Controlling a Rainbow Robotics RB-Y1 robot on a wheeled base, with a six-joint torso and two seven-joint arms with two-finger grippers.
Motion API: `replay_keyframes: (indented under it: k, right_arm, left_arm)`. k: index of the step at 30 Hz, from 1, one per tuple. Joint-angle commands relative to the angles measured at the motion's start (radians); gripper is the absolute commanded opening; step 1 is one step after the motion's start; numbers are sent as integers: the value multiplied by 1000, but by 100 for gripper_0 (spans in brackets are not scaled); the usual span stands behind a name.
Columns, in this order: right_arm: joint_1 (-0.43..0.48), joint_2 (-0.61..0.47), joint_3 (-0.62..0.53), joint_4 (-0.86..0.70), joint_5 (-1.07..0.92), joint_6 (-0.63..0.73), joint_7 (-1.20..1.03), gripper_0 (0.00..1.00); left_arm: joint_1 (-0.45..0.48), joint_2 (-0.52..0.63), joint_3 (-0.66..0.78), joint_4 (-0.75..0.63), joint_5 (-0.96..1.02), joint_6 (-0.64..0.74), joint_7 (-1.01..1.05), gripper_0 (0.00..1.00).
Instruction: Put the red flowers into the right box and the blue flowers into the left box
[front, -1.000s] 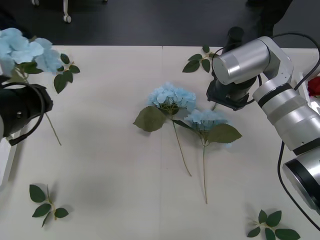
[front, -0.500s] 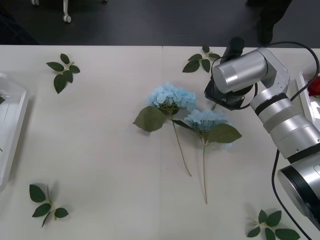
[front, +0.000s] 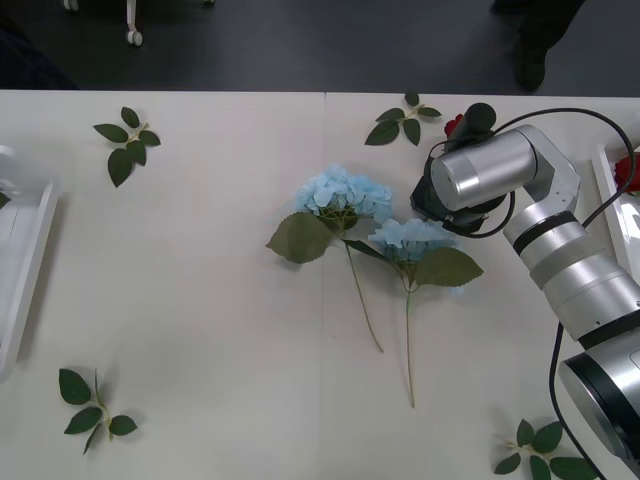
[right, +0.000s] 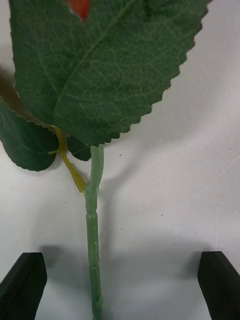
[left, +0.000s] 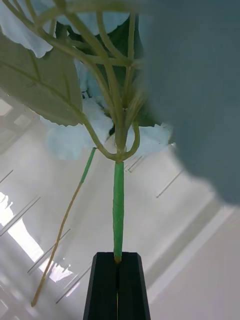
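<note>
"Where was the right gripper (right: 120, 285) when you looked?"

"Low over the far right of the table (front: 200, 300), black fingers (right: 22, 285) spread wide either side of a thin green stem (right: 93, 240) lying flat. That was a red flower (front: 455, 124); from above I could see a bit of red just past the wrist, close by a loose leaf sprig (front: 405, 118)."

"So what worried you?"

"The stem was thin and flat on the tabletop. If the fingers closed too high they'd have slid over it, I thought, and too low they'd have scraped the table. A broad leaf (right: 100, 65) also sat just ahead of the fingers, so a grab further forward might have caught the leaf and let the rose dangle."

"And the other arm?"

"The left gripper (left: 118, 260) was clamped tight on the stem of a blue flower (left: 95, 125), hanging over the left box (front: 25, 240). If it let go off-centre, the long stem could have draped across the rim."

"Anything else at risk?"

"Two more blue flowers (front: 345, 195) lay mid-table, near the right gripper; a wide swing away from the right box (front: 606, 180) could have brushed them."
</note>
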Motion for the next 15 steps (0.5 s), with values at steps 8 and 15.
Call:
replay_keyframes:
  k: [8,15]
  right_arm:
    - [10,4,-3,-17,-12,-11,20,0]
    - [20,-2,-1,-17,-9,1,49,0]
  left_arm:
    - [-3,79,22,140,89,-110,-118,9]
    - [-2,79,14,135,109,-112,-122,100]
